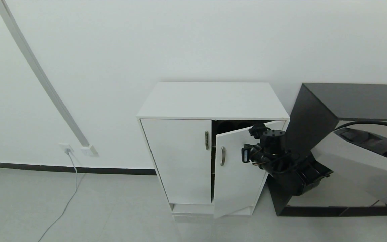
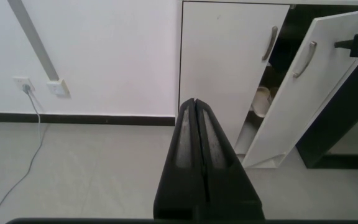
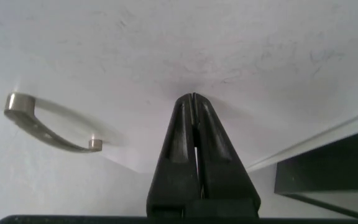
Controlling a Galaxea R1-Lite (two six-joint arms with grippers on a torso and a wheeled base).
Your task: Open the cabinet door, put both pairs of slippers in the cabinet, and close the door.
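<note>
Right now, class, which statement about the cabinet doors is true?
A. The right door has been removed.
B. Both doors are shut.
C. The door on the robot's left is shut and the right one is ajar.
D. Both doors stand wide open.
C: the left door lies flush with the front of the cabinet, while the right door angles outward, with a dark gap showing beside it.
</note>
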